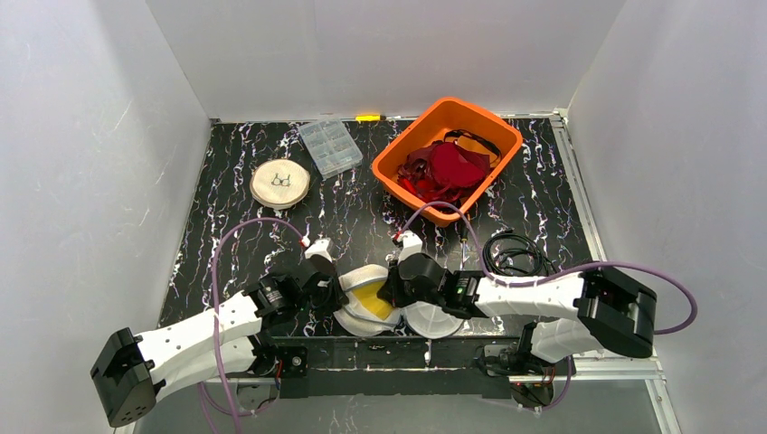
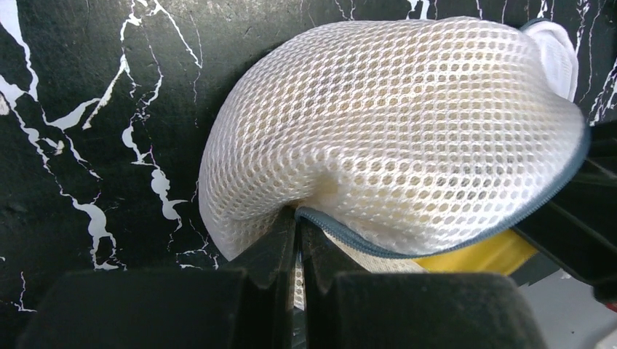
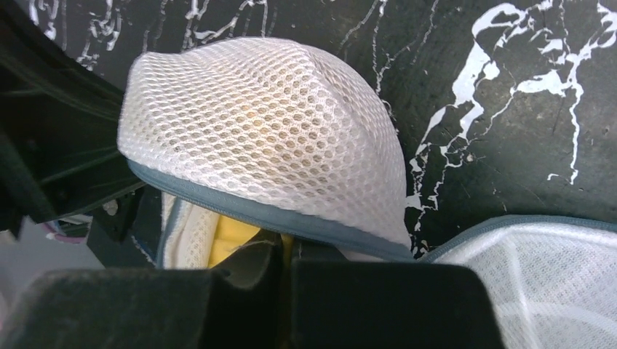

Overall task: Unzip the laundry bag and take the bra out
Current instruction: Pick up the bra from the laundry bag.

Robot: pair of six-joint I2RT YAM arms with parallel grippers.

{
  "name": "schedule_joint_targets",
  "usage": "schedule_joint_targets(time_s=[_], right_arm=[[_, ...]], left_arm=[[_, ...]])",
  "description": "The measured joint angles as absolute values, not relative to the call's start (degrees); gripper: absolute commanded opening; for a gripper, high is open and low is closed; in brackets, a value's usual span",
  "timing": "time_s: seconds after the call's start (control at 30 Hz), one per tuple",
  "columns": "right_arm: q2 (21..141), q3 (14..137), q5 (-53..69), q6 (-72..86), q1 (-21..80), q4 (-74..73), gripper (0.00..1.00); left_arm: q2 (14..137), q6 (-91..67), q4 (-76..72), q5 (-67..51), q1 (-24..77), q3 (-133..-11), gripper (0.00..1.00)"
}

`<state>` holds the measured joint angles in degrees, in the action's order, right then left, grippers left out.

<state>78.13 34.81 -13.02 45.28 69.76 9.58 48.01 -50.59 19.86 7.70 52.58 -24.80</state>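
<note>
White mesh is pinched in the left end effector [image 2: 298, 218], which is clenched on the grey zip edge of the laundry bag [image 2: 393, 123]. The right end effector [image 3: 284, 251] has its fingers drawn together under that same edge, right at the yellow bra [image 3: 231, 240]; whether it grips the bra I cannot tell. The bag lies unzipped at the near edge of the black marbled worktop [image 1: 362, 208], bra inside, its other half spread open beside it.

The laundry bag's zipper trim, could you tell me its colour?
Grey-blue zipper trim, best in left wrist view.
</note>
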Motion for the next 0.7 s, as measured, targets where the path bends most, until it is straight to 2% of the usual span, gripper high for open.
schedule_joint_targets(time_s=[0.4, 0.7], right_arm=[[74.06, 44.53, -10.09, 32.42, 69.76, -5.41, 0.01], [73.63, 45.84, -10.61, 20.71, 70.08, -13.63, 0.01]], left_arm=[[46.19, -50.33, 25.34, 9.47, 52.58, -28.82, 0.00], [46.44, -48.71, 28.49, 11.81, 52.58, -36.58, 0.00]])
